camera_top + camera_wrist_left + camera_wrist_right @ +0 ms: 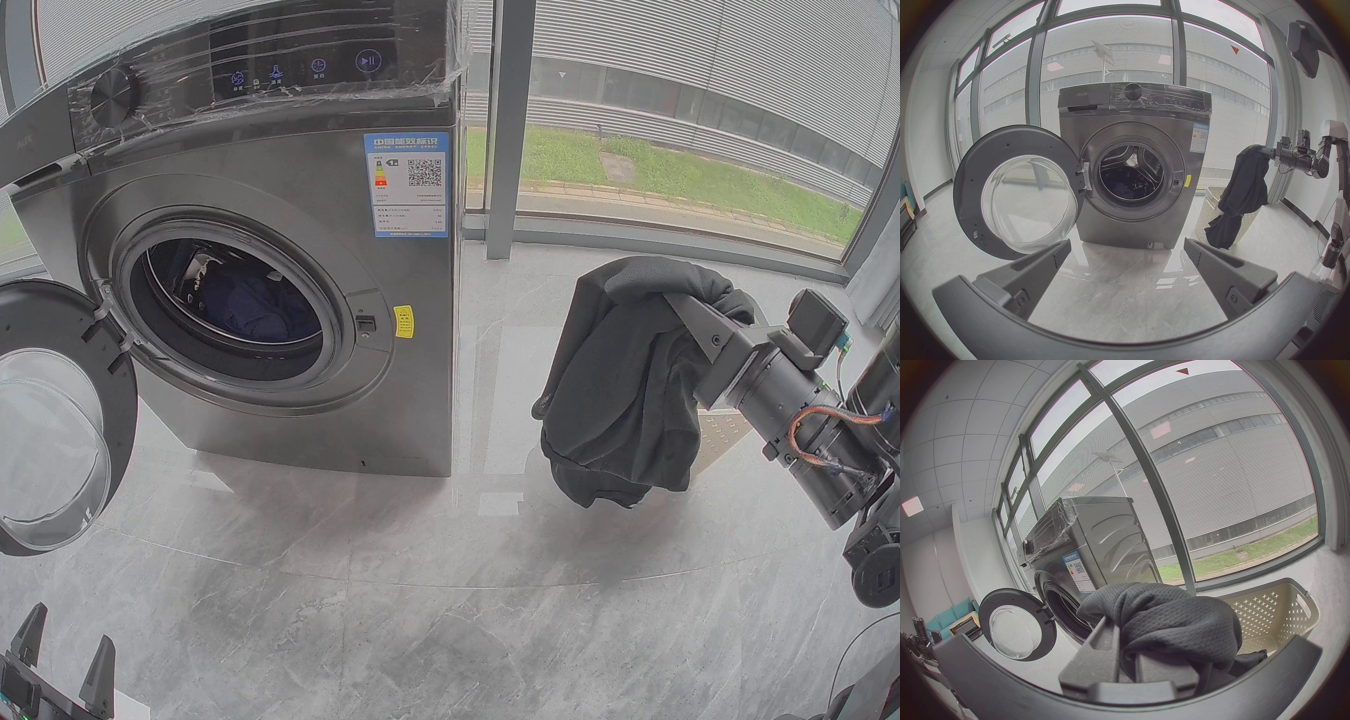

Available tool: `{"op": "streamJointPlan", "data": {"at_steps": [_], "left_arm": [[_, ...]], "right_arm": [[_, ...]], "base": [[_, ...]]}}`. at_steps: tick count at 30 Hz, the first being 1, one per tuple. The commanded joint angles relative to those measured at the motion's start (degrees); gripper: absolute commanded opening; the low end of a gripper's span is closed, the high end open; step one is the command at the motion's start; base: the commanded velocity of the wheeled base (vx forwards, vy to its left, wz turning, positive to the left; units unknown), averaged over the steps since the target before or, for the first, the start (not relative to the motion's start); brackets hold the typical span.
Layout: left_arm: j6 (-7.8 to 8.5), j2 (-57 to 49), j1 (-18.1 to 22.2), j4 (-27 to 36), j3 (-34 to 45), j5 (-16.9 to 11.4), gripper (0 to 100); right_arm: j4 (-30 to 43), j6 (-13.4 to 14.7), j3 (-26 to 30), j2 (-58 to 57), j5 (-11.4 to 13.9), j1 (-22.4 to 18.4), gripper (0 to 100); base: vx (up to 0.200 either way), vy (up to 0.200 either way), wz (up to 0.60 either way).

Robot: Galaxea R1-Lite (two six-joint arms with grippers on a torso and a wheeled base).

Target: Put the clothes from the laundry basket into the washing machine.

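Right of the washing machine [309,159], head view: my right claw [680,314] is clamped on a dark garment [619,375] that hangs free above the floor [422,581]. Dark clothes [248,305] lie in the drum, and the door [56,412] is swung wide.
Low left corner, head view: my left claw [66,647] is spread and holds nothing.
Left wrist view: my fingers [1040,267] are apart and face the open porthole. The garment [1244,187] overlaps the laundry basket [1207,206], with bare floor between it and the machine. My right arm [1308,159] is stretched roughly level.
Right wrist view: cloth [1172,622] is bunched over my closed claw [1129,660], with the basket [1275,608] just behind it.
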Motion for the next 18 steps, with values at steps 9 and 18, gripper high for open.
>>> {"op": "streamJointPlan", "data": {"at_steps": [9, 18], "left_arm": [[-0.03, -0.9, 0.0, 0.0, 1.0, 0.0, 100], [-0.12, -0.9, 0.0, 0.0, 0.9, 0.0, 100]], "right_arm": [[0.0, 0.1, 0.0, 0.2, -0.1, 0.0, 0], [0.0, 0.1, 0.0, 0.2, -0.1, 0.0, 0]], "base": [[0.000, 0.200, 0.00], [0.000, 0.200, 0.00]]}}
